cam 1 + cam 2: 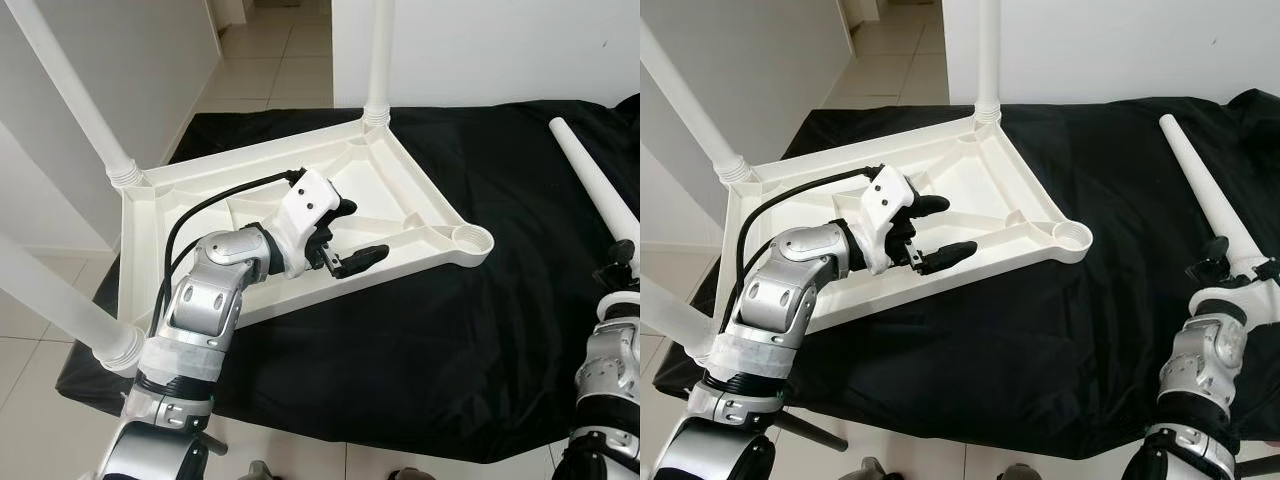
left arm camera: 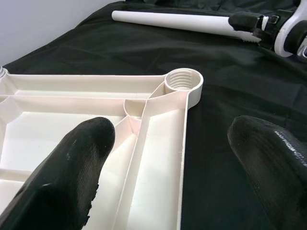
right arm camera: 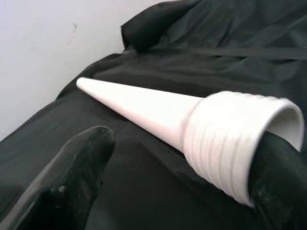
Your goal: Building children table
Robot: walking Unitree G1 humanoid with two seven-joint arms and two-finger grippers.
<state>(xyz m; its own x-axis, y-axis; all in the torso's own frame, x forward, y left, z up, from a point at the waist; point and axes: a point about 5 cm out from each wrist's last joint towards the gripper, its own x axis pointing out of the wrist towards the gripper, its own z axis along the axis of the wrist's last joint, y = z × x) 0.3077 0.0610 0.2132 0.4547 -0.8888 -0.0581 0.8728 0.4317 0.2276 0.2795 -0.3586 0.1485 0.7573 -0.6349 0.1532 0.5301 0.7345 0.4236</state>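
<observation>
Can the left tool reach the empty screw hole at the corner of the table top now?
Probably yes. The left tool, fingers open, hangs over the upturned table top, near its edge, and the empty screw hole lies just ahead with nothing between them.

Both eye views look down from the head on the upturned tabletop (image 1: 300, 200) and black cloth (image 1: 480, 330), while the left wrist view faces its empty socket (image 2: 183, 80) closely, and the right wrist view hugs the loose leg (image 3: 192, 124) they all share.
</observation>
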